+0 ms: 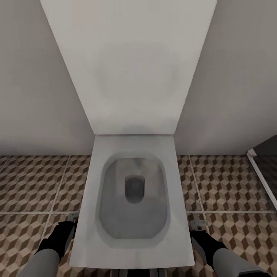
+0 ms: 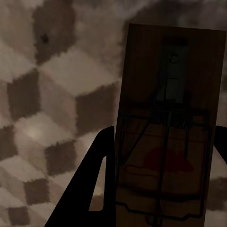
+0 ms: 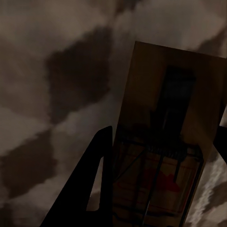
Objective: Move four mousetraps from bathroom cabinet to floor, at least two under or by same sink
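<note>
In the left wrist view my left gripper [image 2: 163, 142] is shut on a mousetrap [image 2: 170, 156], a tan board with dark wire and a red spot, held between the two dark fingers above the cube-patterned bathroom floor [image 2: 47, 94]. In the right wrist view my right gripper [image 3: 164, 135] is shut on a second mousetrap [image 3: 165, 118], also over the bathroom floor [image 3: 71, 71]. From the head view the left gripper [image 1: 72, 220] hangs low beside the toilet's left side. The right gripper [image 1: 199, 224] hangs low at the toilet's right side, both above the bathroom floor [image 1: 34, 184].
A white toilet [image 1: 132, 200] with an open bowl stands directly ahead between my arms, its tall white back panel [image 1: 130, 65] rising against pale walls. A white-framed dark panel [image 1: 261, 173] stands on the floor at the right edge. Tiled floor stretches to either side of the toilet.
</note>
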`<state>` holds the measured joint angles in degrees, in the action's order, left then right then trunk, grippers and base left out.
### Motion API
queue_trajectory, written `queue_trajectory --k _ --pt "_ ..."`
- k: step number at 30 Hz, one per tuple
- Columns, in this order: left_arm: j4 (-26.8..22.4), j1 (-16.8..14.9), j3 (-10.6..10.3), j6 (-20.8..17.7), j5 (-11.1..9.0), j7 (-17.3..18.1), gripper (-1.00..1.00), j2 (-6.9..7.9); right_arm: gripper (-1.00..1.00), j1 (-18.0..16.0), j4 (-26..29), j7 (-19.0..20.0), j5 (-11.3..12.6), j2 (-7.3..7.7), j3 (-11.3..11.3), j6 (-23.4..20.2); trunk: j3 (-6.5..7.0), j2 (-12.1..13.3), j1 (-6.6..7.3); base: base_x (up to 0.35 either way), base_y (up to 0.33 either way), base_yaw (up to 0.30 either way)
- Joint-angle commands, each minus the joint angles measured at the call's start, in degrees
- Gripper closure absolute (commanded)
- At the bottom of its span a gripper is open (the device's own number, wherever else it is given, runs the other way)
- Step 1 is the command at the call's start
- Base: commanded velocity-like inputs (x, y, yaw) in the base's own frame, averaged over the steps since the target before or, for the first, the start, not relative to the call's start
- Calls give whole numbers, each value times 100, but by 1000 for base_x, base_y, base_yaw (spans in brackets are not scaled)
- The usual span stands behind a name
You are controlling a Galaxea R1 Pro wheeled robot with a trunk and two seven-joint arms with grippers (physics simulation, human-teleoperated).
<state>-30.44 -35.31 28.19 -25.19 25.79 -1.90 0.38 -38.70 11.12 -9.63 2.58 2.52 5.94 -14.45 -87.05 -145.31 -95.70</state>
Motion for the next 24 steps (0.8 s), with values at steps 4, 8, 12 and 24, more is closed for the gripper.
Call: queue_trajectory --k 4,8,12,24 --pt "-5 -2 11 -21 5 -4 100 -3 100 1 13 -16 32 3 48 -41 -3 -1 1 0 0 0" --pt "-5 -2 11 -21 5 -4 100 -3 100 2 13 -1 32 2 48 -41 -3 -1 1 0 0 0" --pt "-5 -2 11 -21 5 -4 100 -4 100 0 13 15 32 -2 48 -41 -3 -1 1 0 0 0" --pt "-5 -2 12 -21 5 -4 100 -6 100 3 13 -33 23 -14 82 -56 -3 -1 1 0 0 0"
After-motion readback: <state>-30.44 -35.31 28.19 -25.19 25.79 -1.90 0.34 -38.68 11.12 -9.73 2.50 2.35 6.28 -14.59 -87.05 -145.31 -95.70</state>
